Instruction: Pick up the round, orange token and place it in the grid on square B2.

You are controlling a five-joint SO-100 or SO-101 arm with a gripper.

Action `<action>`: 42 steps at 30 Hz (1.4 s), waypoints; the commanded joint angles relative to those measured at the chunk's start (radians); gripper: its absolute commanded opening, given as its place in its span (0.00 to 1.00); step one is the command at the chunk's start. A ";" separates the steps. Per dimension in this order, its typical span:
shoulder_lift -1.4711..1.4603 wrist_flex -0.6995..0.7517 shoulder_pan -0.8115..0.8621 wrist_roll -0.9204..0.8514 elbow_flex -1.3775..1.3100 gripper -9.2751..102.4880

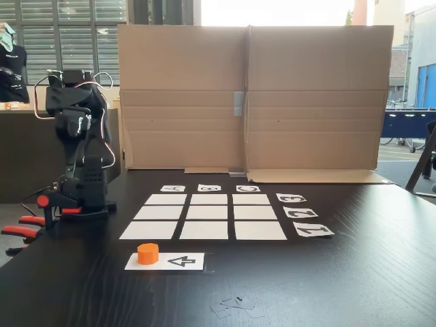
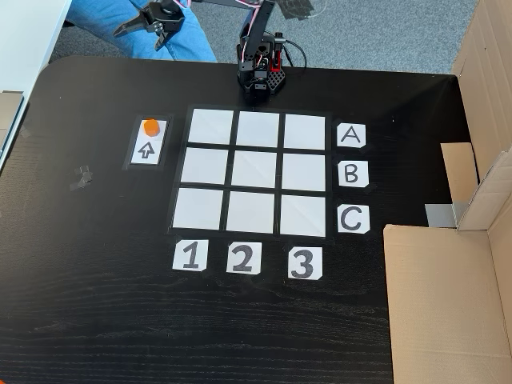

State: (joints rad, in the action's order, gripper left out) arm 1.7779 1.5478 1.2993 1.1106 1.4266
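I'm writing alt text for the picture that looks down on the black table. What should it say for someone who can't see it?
A small orange token sits on a white arrow card left of a three-by-three grid of white squares on a black table. Letters A to C run down the grid's right side, numbers 1 to 3 below; a folded robot arm stands at the far edge.

Black table (image 1: 381, 272), cardboard backdrop (image 1: 313, 102), bright shuttered windows (image 1: 61, 27), grey floor (image 2: 384, 32).
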 commanded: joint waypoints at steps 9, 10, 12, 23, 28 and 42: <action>-0.232 0.025 -0.104 -0.023 -0.173 0.67; -0.256 0.026 -0.121 -0.023 -0.183 0.67; -0.304 0.026 -0.156 -0.023 -0.207 0.67; -0.436 0.028 -0.281 -0.037 -0.265 0.67; -0.499 0.028 -0.290 -0.083 -0.308 0.68; -0.653 0.028 -0.362 -0.115 -0.385 0.68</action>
State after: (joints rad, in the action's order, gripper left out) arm 1.1259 1.5693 0.9557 1.0002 1.0784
